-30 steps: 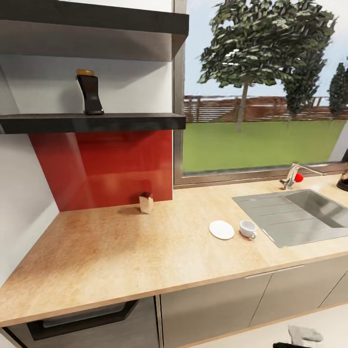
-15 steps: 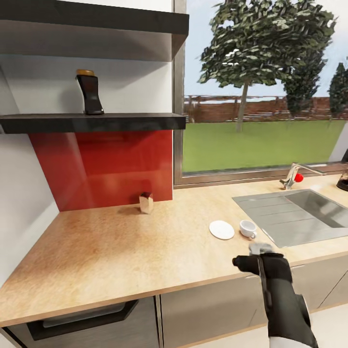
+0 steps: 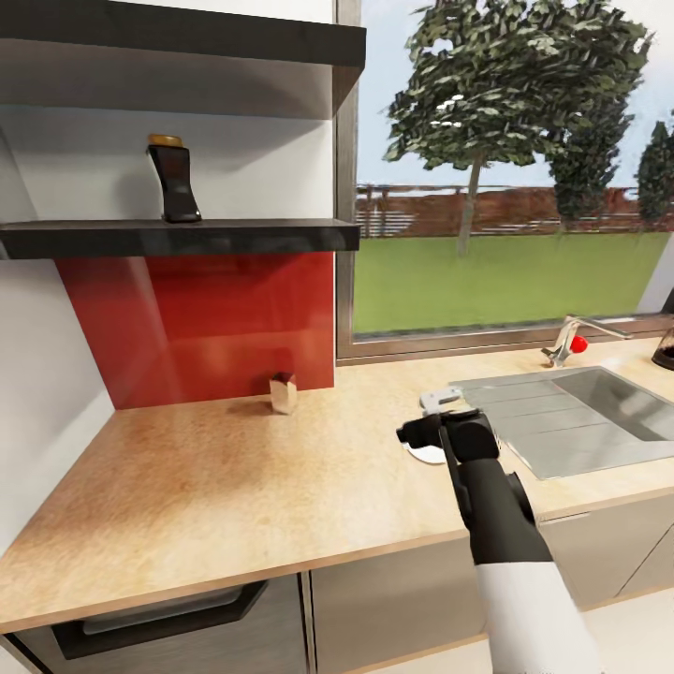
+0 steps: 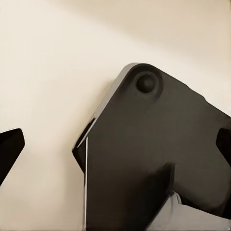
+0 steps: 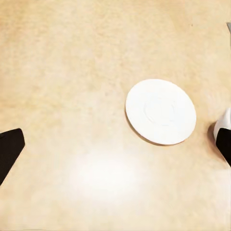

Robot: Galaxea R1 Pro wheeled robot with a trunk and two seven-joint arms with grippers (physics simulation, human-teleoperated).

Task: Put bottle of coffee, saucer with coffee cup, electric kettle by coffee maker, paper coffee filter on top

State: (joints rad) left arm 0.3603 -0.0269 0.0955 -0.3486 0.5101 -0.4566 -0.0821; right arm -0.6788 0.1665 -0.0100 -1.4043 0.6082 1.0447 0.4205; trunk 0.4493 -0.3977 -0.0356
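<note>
Saucer [image 5: 161,111] under right gripper [image 3: 432,432], jaws apart

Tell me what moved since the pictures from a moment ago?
The right arm came up from below and reached forward over the kitchen countertop; its right gripper now hangs above the saucer, hiding the cup in the head view. It has taken hold of nothing. The saucer, the bottle of coffee on the shelf and the small box by the red wall stayed put.
</note>
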